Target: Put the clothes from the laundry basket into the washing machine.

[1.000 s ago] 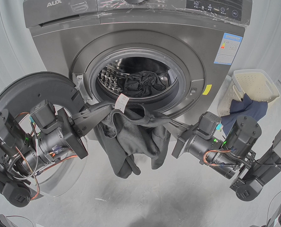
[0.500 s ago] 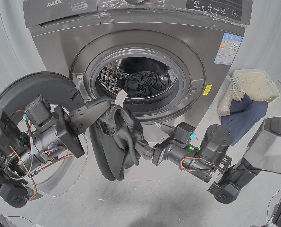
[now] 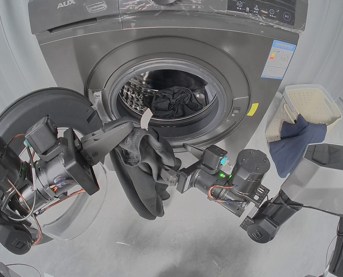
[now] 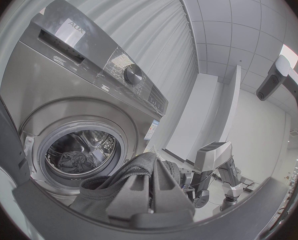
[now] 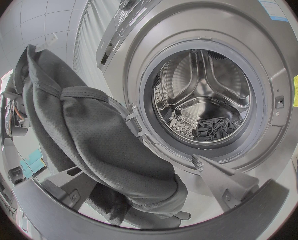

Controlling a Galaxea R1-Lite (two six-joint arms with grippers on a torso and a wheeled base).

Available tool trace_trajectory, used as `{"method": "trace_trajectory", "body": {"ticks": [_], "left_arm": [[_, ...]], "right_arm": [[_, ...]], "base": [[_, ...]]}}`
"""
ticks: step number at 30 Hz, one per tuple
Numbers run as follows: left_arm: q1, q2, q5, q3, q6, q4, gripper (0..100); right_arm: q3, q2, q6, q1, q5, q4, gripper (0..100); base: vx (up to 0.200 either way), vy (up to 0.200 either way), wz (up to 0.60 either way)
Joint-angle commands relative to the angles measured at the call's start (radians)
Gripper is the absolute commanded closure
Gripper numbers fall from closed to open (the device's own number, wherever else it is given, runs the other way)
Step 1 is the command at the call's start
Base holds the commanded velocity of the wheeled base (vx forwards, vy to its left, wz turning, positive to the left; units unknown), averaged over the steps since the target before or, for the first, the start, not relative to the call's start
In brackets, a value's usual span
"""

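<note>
Your left gripper (image 3: 127,129) clamped shut on garment (image 3: 144,166), just below drum mouth (image 3: 171,93); cloth hung lengthwise down. Your right gripper (image 3: 173,161), lower below mouth, gaped wide around hanging part.

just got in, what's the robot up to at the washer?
It's loading laundry. The left gripper is shut on a dark grey garment, holding it up in front of the open washing machine. The right gripper is open, its jaws spread either side of the garment's hanging part. A black garment lies inside the machine; a blue garment hangs over the laundry basket beside it.
</note>
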Motion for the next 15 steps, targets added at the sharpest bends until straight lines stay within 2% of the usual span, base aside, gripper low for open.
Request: {"method": "trace_trajectory", "body": {"ticks": [1, 7, 8, 15], "left_arm": [[0.000, -0.001, -0.005, 0.008, 0.000, -0.001, 100], [0.002, 0.010, -0.005, 0.011, 0.000, -0.001, 100], [0.003, 0.013, -0.005, 0.012, 0.000, -0.001, 100], [0.012, 0.039, -0.002, 0.011, -0.001, -0.001, 100]], "right_arm": [[-0.036, 0.044, 0.000, 0.000, 0.000, 0.003, 0], [-0.076, 0.047, 0.005, 0.011, 0.000, -0.013, 0], [-0.076, 0.041, 0.005, 0.011, 0.000, -0.016, 100], [0.010, -0.068, 0.000, 0.013, 0.006, -0.031, 100]], "base": [[0.000, 0.000, 0.00], [0.000, 0.000, 0.00], [0.000, 0.000, 0.00], [0.000, 0.000, 0.00]]}}
